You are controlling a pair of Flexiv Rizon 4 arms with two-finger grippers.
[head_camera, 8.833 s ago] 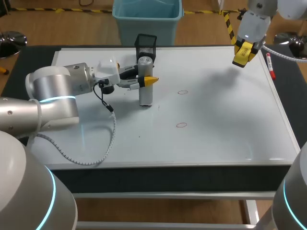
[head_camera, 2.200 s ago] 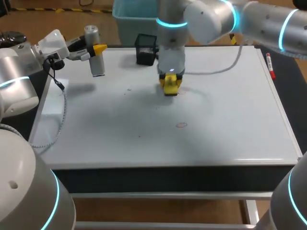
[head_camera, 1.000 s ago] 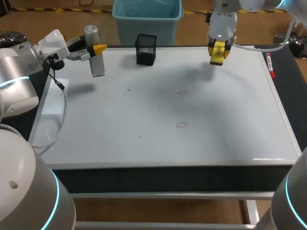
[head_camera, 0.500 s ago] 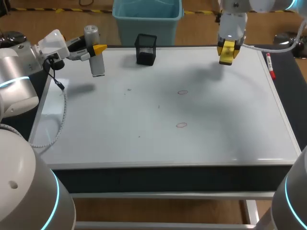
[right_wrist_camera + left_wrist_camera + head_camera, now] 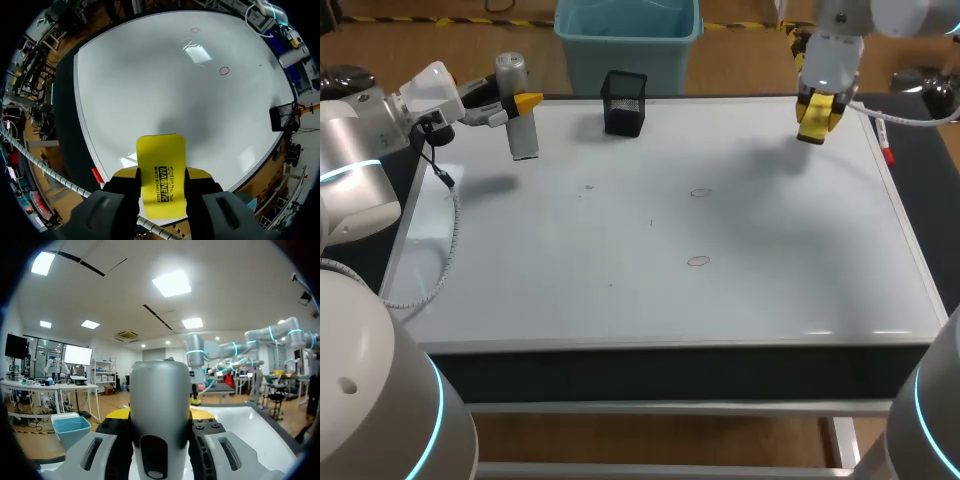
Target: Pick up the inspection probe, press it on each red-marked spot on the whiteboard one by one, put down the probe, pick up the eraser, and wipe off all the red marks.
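Take the black mesh holder (image 5: pixel 624 103), standing at the far edge of the whiteboard (image 5: pixel 770 290), as your reference.

Your left gripper (image 5: pixel 520 103) is to the left of the holder, over the board's far left corner. Its fingers are pinching the probe (image 5: pixel 524 138), a grey cylinder held upright. In the left wrist view the probe's rounded top rises above the fingertips. The probe's shadow lies on the board apart from it, further from the holder and nearer to you.

Your right gripper (image 5: pixel 817 118) is well to the right of the holder, at about the same depth, above the board's far right part. It is clamped on the yellow eraser (image 5: pixel 161 172); in the right wrist view the flat block sits squeezed between both fingers and pokes out ahead of them over the white surface.

Two small red rings remain on the board. One red mark (image 5: pixel 700 192) lies to the right of the holder and nearer to you. The second red mark (image 5: pixel 697 261) is further from the holder in the same direction. A red marker pen (image 5: pixel 883 137) lies beside the board's right edge, far right of the holder, just past your right gripper.
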